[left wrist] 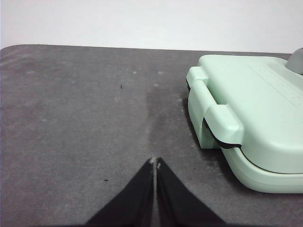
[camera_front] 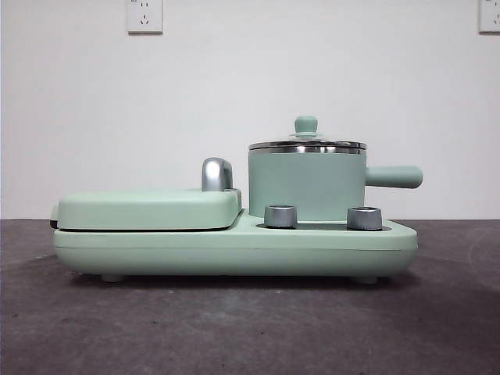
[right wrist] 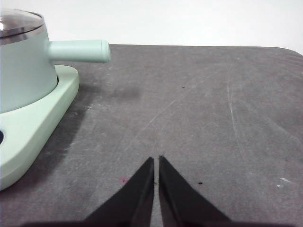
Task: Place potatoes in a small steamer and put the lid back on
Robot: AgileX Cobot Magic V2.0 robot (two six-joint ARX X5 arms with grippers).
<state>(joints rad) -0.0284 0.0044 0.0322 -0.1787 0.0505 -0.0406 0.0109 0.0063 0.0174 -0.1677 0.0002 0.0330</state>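
The left gripper hangs low over bare tabletop, its jaws pressed together with only a hairline slit between them and nothing held. Just beyond it sits the end of the cooker, a mint-green appliance with a flat hinged cover. The right gripper is likewise closed to a thin seam, empty, over the dark grey surface near the cooker's other end.

The tabletop is a matte charcoal mat, scuffed with pale streaks, scratches and a few dark specks. Behind its far edge rises a plain white wall with two sockets, one up left and one at the top right corner.

The steamer stands on the cooker's base behind two grey knobs, its straight handle pointing out toward the right gripper's side. The lid sits on the steamer's steel rim, green knob upward. A chrome handle rises beside the flat cover. The potato is not visible in any view.
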